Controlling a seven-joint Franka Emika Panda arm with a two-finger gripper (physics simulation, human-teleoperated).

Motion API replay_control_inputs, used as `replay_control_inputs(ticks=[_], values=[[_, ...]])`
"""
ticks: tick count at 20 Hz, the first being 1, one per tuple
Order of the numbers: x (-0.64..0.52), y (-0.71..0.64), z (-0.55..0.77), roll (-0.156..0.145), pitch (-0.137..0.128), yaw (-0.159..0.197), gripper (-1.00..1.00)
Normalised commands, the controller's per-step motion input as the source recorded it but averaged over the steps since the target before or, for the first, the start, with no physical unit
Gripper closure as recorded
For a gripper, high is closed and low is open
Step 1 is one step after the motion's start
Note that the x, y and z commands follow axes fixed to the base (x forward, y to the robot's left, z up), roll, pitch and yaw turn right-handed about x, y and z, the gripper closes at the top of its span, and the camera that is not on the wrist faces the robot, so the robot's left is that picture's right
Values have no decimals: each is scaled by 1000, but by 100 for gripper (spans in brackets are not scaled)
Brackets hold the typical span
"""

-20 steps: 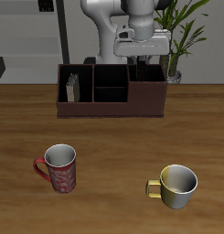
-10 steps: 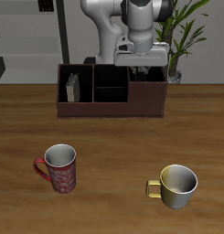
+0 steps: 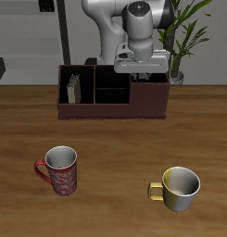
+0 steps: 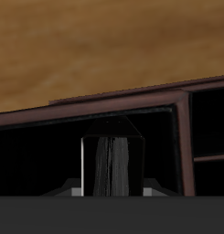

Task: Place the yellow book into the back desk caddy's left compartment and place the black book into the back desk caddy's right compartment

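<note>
My end effector (image 3: 143, 74) hangs directly over the right compartment (image 3: 150, 95) of the back desk caddy (image 3: 112, 109), its fingers mostly hidden behind my own hand housing in the exterior view. In the wrist view the black book (image 4: 112, 164) stands upright straight below me, spine edge and pale page block facing the camera, down between the dark walls of that compartment. Whether my fingers are clamped on the book or already parted I cannot tell; neither view shows the fingertips clearly.

The yellow book (image 3: 75, 89) stands upright in the left compartment (image 3: 76, 93) at the caddy's far end from me, well apart from my end effector, so I judge that half of the task finished. The black book looks to be inside its target section too, which puts the job near its end. What I think is left: make sure the book is let go and resting on the compartment floor, then lift straight up without dragging it against the divider.

A red mug (image 3: 59, 170) and a yellow mug (image 3: 179, 188) sit on the counter (image 3: 113, 148), well away from me toward its front edge, untouched.
</note>
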Motion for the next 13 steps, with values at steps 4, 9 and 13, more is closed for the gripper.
replay_control_inputs(ticks=[4,9,13], values=[[-38,33,139,3,-23,-2,-100],[-8,18,76,12,-8,7,-100],[6,45,108,-7,-24,22,-100]])
